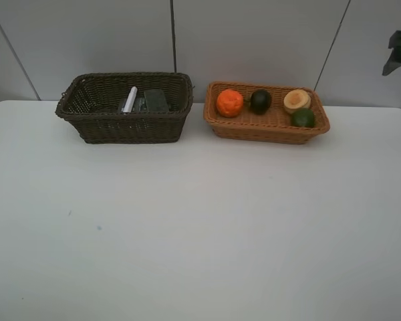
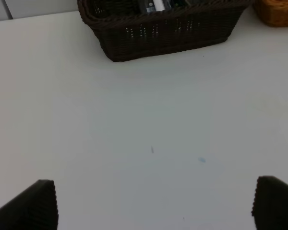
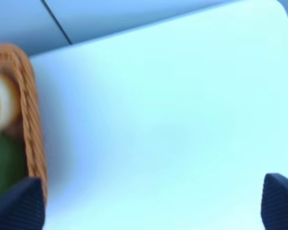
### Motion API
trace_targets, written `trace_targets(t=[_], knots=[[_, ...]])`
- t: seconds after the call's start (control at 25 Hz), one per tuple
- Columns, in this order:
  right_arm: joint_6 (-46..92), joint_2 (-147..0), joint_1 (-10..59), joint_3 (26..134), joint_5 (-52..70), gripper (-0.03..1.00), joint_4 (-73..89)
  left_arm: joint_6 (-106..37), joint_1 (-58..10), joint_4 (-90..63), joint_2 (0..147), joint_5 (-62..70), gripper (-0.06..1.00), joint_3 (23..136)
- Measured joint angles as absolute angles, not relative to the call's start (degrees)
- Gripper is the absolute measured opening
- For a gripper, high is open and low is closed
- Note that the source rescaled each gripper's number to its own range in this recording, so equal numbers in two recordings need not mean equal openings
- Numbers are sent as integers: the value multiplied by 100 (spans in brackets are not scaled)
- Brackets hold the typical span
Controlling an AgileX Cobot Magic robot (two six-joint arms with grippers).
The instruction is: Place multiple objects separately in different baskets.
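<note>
The dark brown basket (image 1: 123, 124) holds a white marker (image 1: 130, 98) and a dark green-black block (image 1: 156, 100); its other contents are hidden. The light tan basket (image 1: 266, 127) holds an orange (image 1: 229, 103), a dark mangosteen (image 1: 260, 101), a pale tan fruit (image 1: 297, 100) and a green fruit (image 1: 303, 118). My left gripper (image 2: 156, 206) is open and empty above bare table in front of the dark basket (image 2: 168, 28). My right gripper (image 3: 149, 206) is open and empty beside the tan basket's end wall (image 3: 31, 120), with the green fruit (image 3: 2, 163) just inside that wall.
The white table (image 1: 200, 227) runs wide in front of both baskets. A grey panelled wall (image 1: 254, 40) stands close behind them. A dark part of the right arm (image 1: 399, 50) hangs at the upper right. A corner of the tan basket (image 2: 278, 12) shows in the left wrist view.
</note>
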State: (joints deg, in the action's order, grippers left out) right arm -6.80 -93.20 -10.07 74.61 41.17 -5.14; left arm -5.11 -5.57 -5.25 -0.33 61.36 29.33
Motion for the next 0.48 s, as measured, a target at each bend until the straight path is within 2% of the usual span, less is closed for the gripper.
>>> trace_targets(t=[0.2,0.48], knots=[[-668,-7644,-580,6027,4081,100,-484,-511,-557,-525,-33,6136,100,2933],[-879,-5222,134,4183,4626,100,-431,-511,-557,-525,-33,6136,100,2933]])
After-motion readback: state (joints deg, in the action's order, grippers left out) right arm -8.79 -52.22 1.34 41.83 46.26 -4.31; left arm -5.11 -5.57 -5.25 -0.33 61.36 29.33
